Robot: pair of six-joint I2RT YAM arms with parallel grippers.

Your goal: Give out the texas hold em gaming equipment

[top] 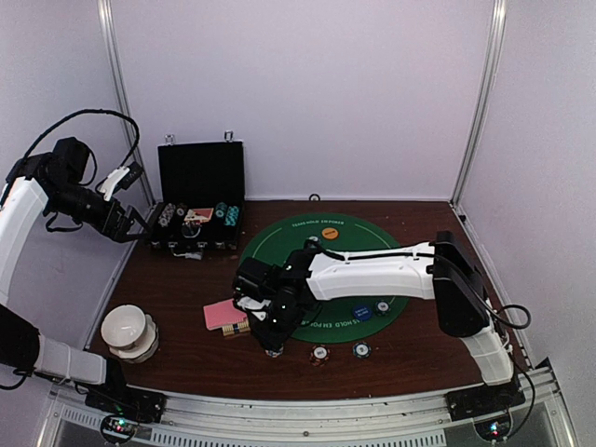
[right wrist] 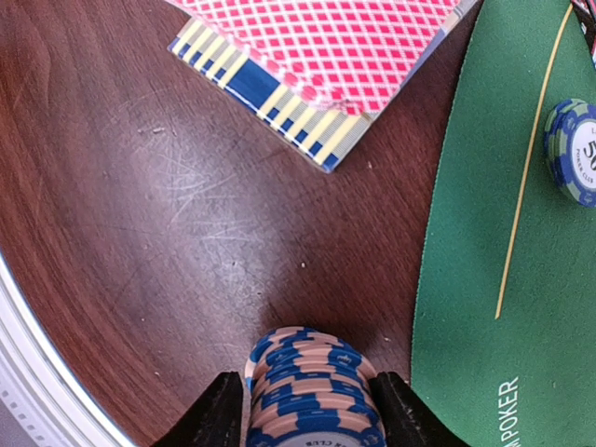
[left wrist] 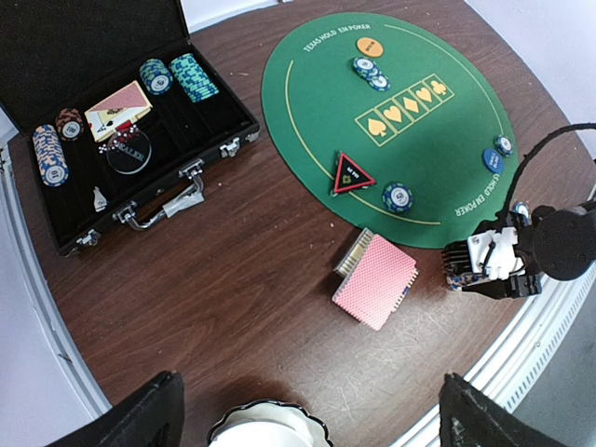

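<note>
Top external: fixed, high at the near side, facing forward and down. It is far off and takes in the whole table point(top: 168, 279), green mat point(top: 279, 240) and black case point(top: 200, 177).

Left wrist: raised at the table's near-left side, facing down and rightward at mid distance. It sees the case, the mat and the right gripper point(left wrist: 463, 270).

Right wrist: very near the tabletop, facing down. Its fingers point(right wrist: 219, 419) flank a chip stack point(right wrist: 312, 382) at the bottom edge.

All 3 views share the pink-backed cards point(top: 222, 314) and the mat's near edge.

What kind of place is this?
Probably a robot lab test cell: white walls on metal posts enclose the table, with two arms bolted at its edge and a poker mat staged.
</note>
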